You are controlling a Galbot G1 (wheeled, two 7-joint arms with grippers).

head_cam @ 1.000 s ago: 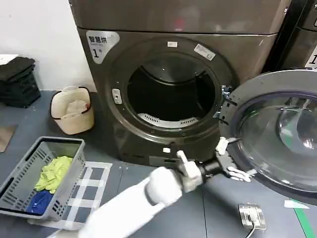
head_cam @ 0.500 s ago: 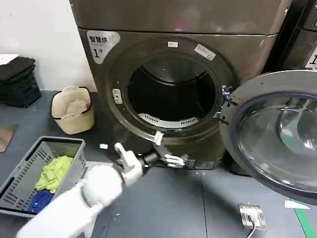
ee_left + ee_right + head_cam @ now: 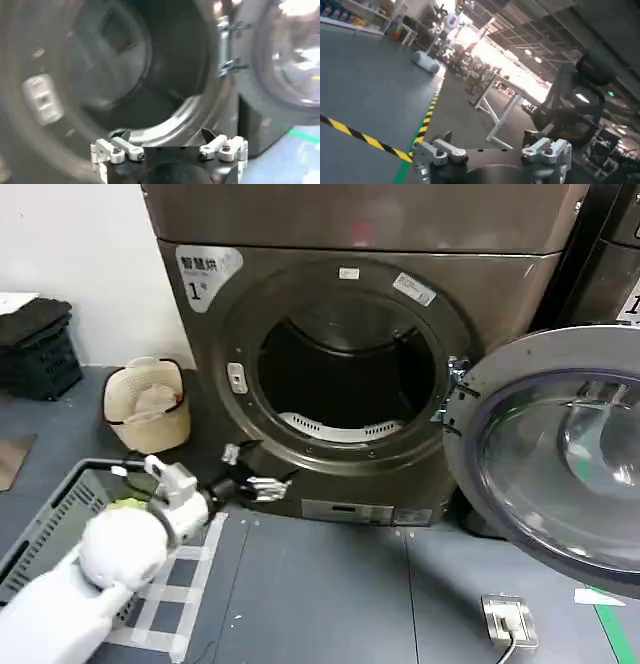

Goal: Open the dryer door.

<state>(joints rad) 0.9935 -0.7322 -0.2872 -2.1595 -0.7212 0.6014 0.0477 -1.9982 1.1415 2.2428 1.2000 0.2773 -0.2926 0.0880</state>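
A: Although the task says to open it, the large round dryer door with the wide chrome rim and clear glass centre (image 3: 560,454) stands already swung wide to the right of the bronze-grey machine marked "1" (image 3: 360,244), with its grey inner side toward us. It hangs on the hinge (image 3: 455,399) beside the round dark drum opening (image 3: 345,374). So I judge the task as almost done.

B: And where is the left pincer (image 3: 247,475)?

A: It is low, in front of the machine's lower left part, just beside the rim of the opening and well apart from the door. Its white fingers (image 3: 117,150) are spread apart and hold nothing. The white arm reaches over the grey plastic basket with yellow-green and blue cloth (image 3: 75,534).

B: The right pincer (image 3: 492,152)?

A: It is parked away from the work, facing into the hall. Its fingers are also apart, with nothing between them.

B: What can go wrong from here?

A: I see two risks. First, the door is free, nobody holds it, so it may swing back toward the opening if the hinge is loose. Second, the left arm is close to the basket and to the cream round bin (image 3: 147,406); a careless pull back may knock one of them. Also the fingers may scrape the front of the machine.
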